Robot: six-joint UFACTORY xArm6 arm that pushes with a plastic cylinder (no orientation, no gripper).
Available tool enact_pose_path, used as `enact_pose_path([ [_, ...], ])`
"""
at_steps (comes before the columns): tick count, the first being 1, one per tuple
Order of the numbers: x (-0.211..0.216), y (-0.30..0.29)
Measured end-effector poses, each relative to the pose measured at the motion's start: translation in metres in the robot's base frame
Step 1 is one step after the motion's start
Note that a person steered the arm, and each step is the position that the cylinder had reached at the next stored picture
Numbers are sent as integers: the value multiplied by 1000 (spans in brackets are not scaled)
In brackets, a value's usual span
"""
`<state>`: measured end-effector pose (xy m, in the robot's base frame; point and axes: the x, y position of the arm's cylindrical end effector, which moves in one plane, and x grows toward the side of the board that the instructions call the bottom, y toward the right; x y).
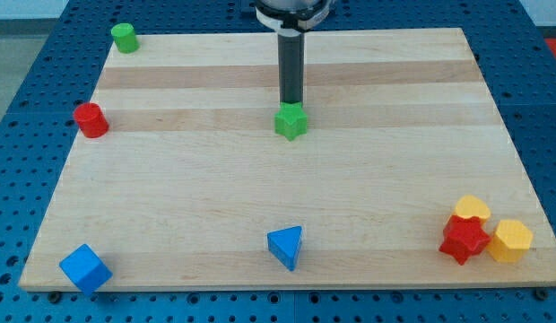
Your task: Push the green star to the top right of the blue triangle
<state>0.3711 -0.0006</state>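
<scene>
Rod and star meet near the middle of the wooden board (368, 179): my tip (291, 103) stands at the upper edge of the green star (291, 122), touching it or just short of it; the star hides the exact contact. The rod is a plain pusher with nothing to open or close, and it holds nothing. Straight below my tip toward the view's bottom, well apart, lies the blue triangle (286, 246). Far to the tip's left sit a red cylinder (91, 119) and, higher up, a green cylinder (125, 37). A blue cube (84, 267) rests at lower left. At lower right, a red star (464, 239) touches a yellow heart-like block (473, 209) and a yellow hexagon (511, 240).
</scene>
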Motion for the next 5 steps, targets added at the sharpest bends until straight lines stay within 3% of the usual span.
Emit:
enact_pose_path([
  [3,67,-23],
  [5,80,-54],
])
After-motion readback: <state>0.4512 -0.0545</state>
